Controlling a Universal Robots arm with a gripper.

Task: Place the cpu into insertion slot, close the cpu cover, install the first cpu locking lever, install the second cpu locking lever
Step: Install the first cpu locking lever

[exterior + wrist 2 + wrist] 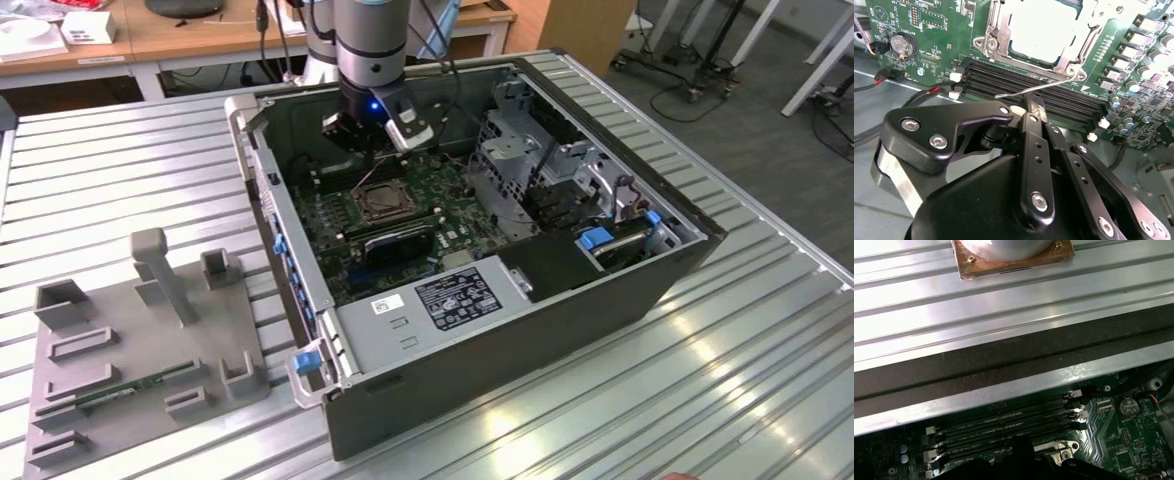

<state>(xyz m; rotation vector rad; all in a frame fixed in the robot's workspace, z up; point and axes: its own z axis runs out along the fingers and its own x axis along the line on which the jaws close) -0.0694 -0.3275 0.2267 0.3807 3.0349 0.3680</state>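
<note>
In the second wrist view the cpu [1041,30] lies silvery in the insertion slot [1076,75]. The cpu cover [996,32] is down flat around it. A thin silver locking lever [1054,86] sticks out over the black memory slots, raised off the board. My gripper [1032,102] has its black fingers [1029,112] pressed together, tips touching the lever near its middle. Whether they pinch it I cannot tell. In the exterior view the gripper [363,152] hangs inside the open computer case, just behind the insertion slot [378,200].
The computer case [534,330] stands open on a slatted metal table [120,180]. A black block [400,243] sits in front of the socket, with a drive cage [534,160] at the exterior view's right. A grey fixture tray [134,350] lies at that view's left. The case wall [1004,385] is close by.
</note>
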